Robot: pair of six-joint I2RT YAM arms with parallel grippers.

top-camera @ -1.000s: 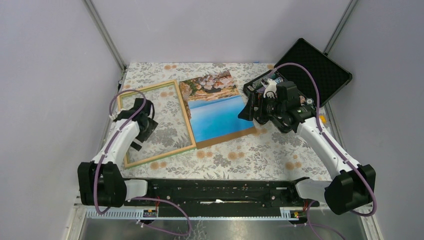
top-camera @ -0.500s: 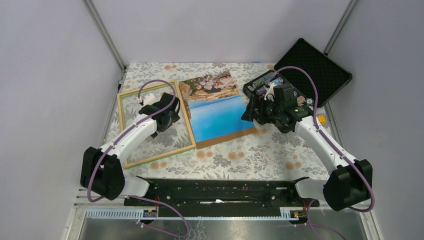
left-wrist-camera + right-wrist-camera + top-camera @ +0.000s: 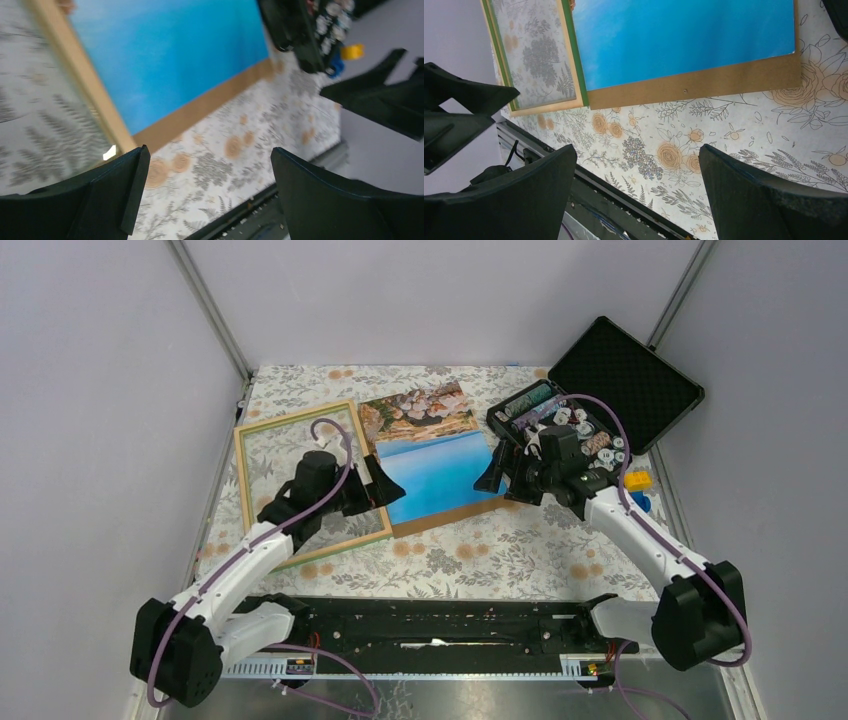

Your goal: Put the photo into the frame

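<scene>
Lying between left pincer (image 3: 388, 483) and right pincer (image 3: 492, 472), both wide open and empty, the photo (image 3: 430, 465) is judged light, limp, crease-prone; its edge nearest the right pincer is favoured.

Edge-cut photo (image 3: 165, 55); blurry case (image 3: 300, 40), seemingly full

Open tablecloth (image 3: 500, 550) lies before the photo (image 3: 432, 465); frame (image 3: 296, 416) and black case (image 3: 625, 380) flank its sides.

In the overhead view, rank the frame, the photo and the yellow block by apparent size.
1. the frame
2. the photo, only slightly smaller
3. the yellow block, far smallest
</scene>
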